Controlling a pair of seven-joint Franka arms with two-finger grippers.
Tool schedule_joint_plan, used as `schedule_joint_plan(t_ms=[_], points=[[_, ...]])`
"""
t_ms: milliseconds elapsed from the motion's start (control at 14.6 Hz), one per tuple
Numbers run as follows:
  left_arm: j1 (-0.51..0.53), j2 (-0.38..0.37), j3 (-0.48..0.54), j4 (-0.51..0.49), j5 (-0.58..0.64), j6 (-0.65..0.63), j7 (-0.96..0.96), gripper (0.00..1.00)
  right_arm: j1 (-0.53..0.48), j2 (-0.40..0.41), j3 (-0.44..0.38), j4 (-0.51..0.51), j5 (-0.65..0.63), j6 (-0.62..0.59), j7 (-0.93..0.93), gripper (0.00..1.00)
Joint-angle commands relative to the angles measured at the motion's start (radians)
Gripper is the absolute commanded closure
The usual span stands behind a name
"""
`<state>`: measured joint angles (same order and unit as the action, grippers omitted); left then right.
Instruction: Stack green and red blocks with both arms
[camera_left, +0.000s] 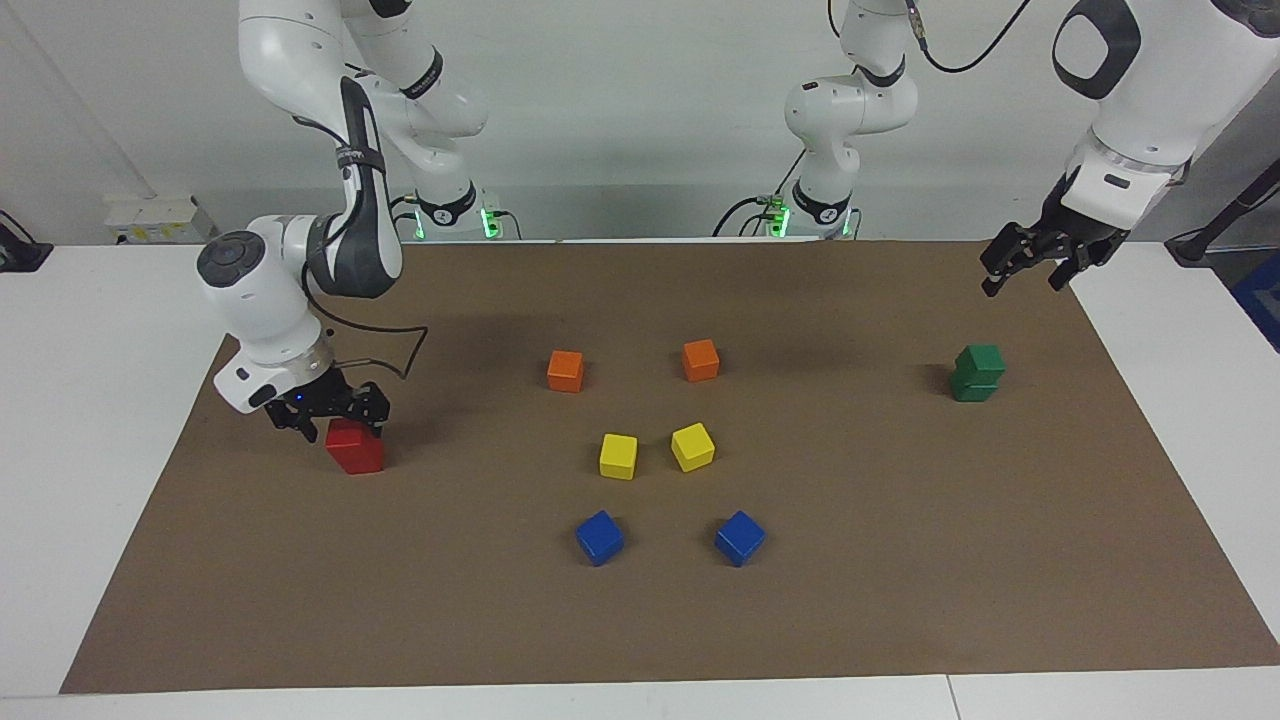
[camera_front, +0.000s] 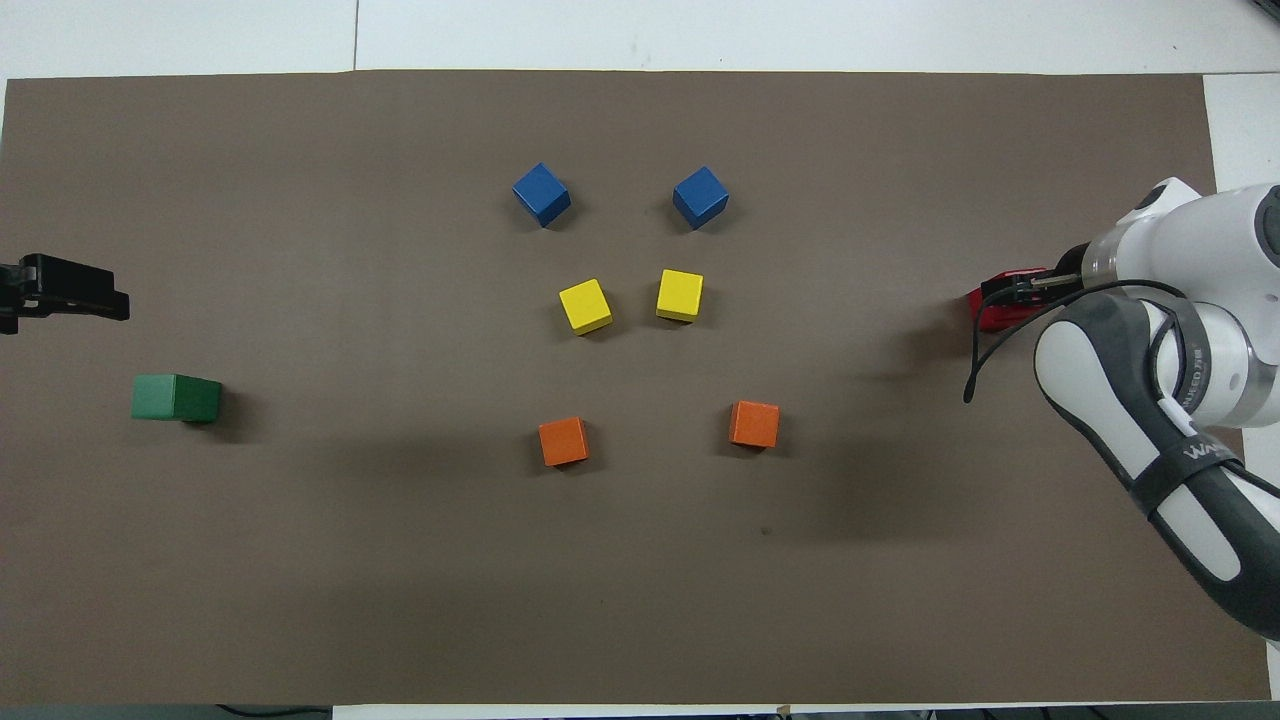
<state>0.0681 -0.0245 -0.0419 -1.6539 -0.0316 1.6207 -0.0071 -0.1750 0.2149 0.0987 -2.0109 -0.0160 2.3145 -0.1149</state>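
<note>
With both colour pairs already standing as two-high towers, the task looks all but done, and the step in hand is the right arm's release at the red one. The red blocks (camera_left: 354, 446) stand one on the other toward the right arm's end of the table (camera_left: 120, 330), at about nine o'clock from the yellow cubes (camera_left: 655, 452) in the facing view. The right gripper (camera_left: 330, 412) hangs just over the top red block, fingers spread wide and holding nothing, though they sit so near the block's upper edge that I cannot tell whether a tip touches it. The green blocks (camera_left: 978, 373) are stacked at the left arm's end, at about three o'clock from the orange cubes (camera_left: 632, 366). The left gripper (camera_left: 1035, 262) waits in the air over the brown mat's (camera_left: 640, 620) end, at about one o'clock from the green stack, fingers wide and empty. Next, in my judgement, the right gripper needs a straight lift clear of the red tower, without sideways drift, since a brushing finger could knock the top block off. Blue cubes (camera_left: 670, 537) lie untouched.
</note>
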Motion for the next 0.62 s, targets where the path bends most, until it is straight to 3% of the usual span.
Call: schedule_joint_plan(t_ms=[0, 206, 550], points=[[-0.011, -0.018, 0.010, 0.008, 0.007, -0.070, -0.008, 0.00, 0.005, -0.058, 0.006, 0.046, 0.013, -0.123, -0.014, 0.00], [-0.011, -0.018, 0.010, 0.006, 0.007, -0.052, -0.011, 0.00, 0.011, -0.133, 0.009, 0.115, 0.013, -0.286, 0.004, 0.00], [-0.011, -0.020, 0.011, 0.005, 0.009, -0.039, -0.011, 0.00, 0.031, -0.288, 0.018, 0.119, 0.014, -0.467, 0.018, 0.00]])
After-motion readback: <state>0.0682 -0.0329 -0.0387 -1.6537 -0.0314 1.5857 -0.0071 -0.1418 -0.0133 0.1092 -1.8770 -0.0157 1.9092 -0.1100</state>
